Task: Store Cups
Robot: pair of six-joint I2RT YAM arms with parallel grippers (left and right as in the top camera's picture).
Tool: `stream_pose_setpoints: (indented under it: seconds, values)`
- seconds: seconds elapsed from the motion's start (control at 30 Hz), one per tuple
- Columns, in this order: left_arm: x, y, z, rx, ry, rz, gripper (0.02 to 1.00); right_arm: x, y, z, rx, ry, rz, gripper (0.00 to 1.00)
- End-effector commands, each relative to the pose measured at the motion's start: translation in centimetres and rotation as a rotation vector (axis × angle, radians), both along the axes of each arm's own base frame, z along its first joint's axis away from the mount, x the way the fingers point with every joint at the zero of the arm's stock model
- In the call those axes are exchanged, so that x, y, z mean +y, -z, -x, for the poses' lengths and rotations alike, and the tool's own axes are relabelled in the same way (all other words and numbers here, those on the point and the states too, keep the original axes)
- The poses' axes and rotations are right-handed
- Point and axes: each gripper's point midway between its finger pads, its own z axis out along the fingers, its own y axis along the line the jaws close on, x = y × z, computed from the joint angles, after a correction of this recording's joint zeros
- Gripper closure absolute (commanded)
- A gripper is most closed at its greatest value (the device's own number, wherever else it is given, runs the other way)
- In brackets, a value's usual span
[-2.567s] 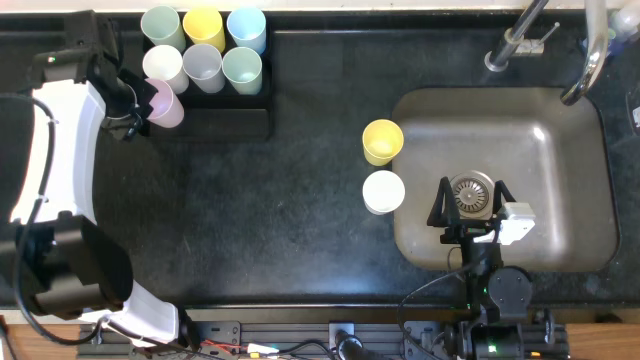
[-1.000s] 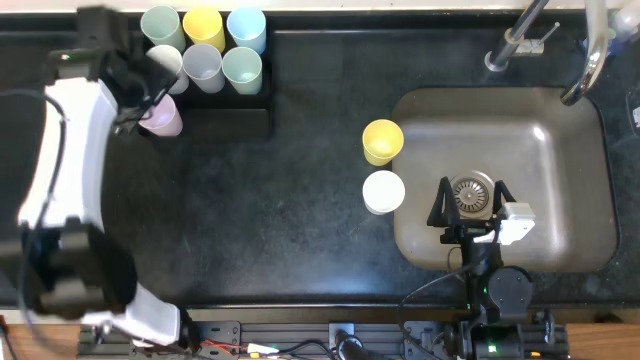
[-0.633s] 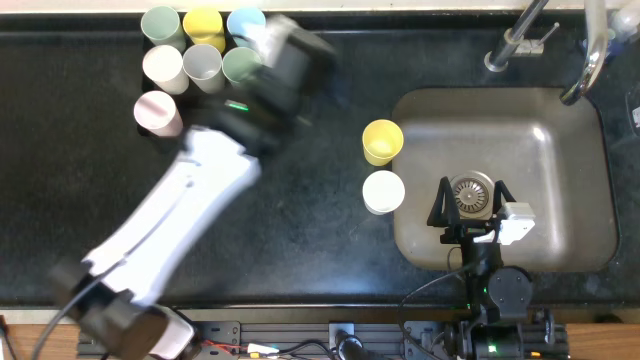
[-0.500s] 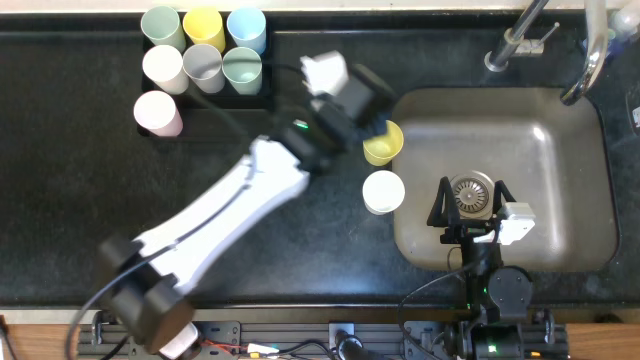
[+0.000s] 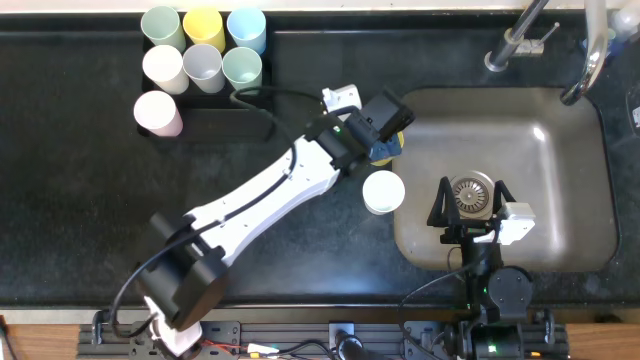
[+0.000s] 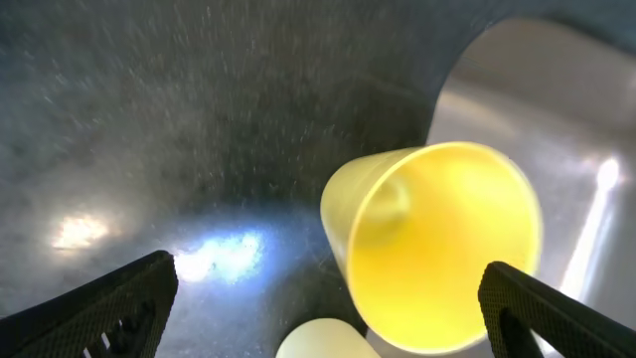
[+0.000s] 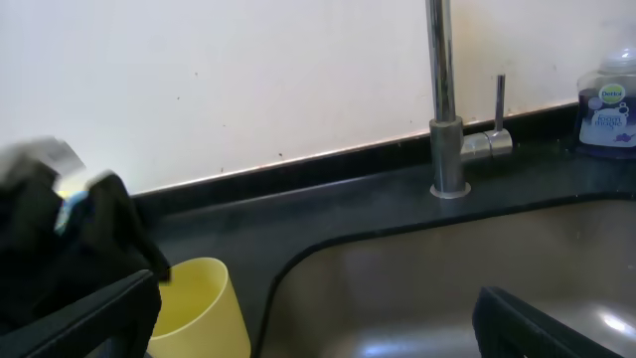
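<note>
Left gripper over yellow cup (probably)

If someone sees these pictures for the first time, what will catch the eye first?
The white left arm lies diagonally across the dark counter, its end effector open above the yellow cup beside the sink. At the counter's far left corner, pastel cups stand clustered in a black rack.
</note>
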Motion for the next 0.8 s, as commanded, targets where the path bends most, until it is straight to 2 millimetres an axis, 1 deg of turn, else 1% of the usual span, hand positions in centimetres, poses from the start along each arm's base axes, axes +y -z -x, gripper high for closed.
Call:
stream_pose_setpoints:
  seconds: [0.03,0.3,0.33,0.37,0.4,0.43,0.47,0.5,0.53,0.6,0.67,0.7,0.77,0.8]
  values:
    - [-0.4,1.6,0.6,0.065,0.004,0.014,0.02,0.0,0.4,0.0,0.001,0.0,0.006,0.003]
    - [0.0,2.6,0.3,0.083,-0.019,0.003,0.018,0.0,0.4,0.0,0.001,0.0,0.006,0.005]
    - [0.1,2.6,0.3,0.083,-0.021,0.002,0.031,0.0,0.4,0.0,0.001,0.0,0.006,0.003]
    - [0.2,2.7,0.3,0.086,-0.024,0.0,0.077,0.0,0.4,0.0,0.0,0.0,0.007,0.003]
    - [0.3,2.8,0.2,0.09,-0.033,0.0,0.145,0.0,0.4,0.0,0.001,0.0,0.006,0.005]
    - [0.4,2.8,0.1,0.09,-0.038,0.0,0.233,0.0,0.4,0.0,0.001,0.0,0.006,0.003]
    - [0.5,2.9,0.1,0.092,-0.041,-0.001,0.428,0.0,0.4,0.0,0.001,0.0,0.006,0.005]
    - [0.6,2.9,0.0,0.093,-0.046,-0.001,0.573,0.0,0.4,0.0,0.001,0.0,0.006,0.005]
    - [0.6,3.0,-0.1,0.094,-0.05,0.001,0.592,0.0,0.4,0.0,0.001,0.0,0.006,0.003]
    - [0.7,3.1,-0.2,0.098,-0.071,0.006,0.768,0.0,0.4,0.0,0.001,0.0,0.006,0.005]
    - [0.8,3.1,-0.3,0.096,-0.075,0.008,0.805,0.0,0.4,0.0,0.001,0.0,0.006,0.003]
    - [1.0,3.1,-0.5,0.092,-0.08,0.005,0.86,0.0,0.4,0.0,0.0,0.0,0.007,0.003]
    - [1.4,2.8,-0.9,0.081,-0.092,0.002,0.91,0.0,0.4,0.0,0.001,0.0,0.006,0.003]
    - [1.6,2.4,-1.2,0.07,-0.099,0.003,0.967,0.0,0.4,0.0,0.001,0.0,0.006,0.003]
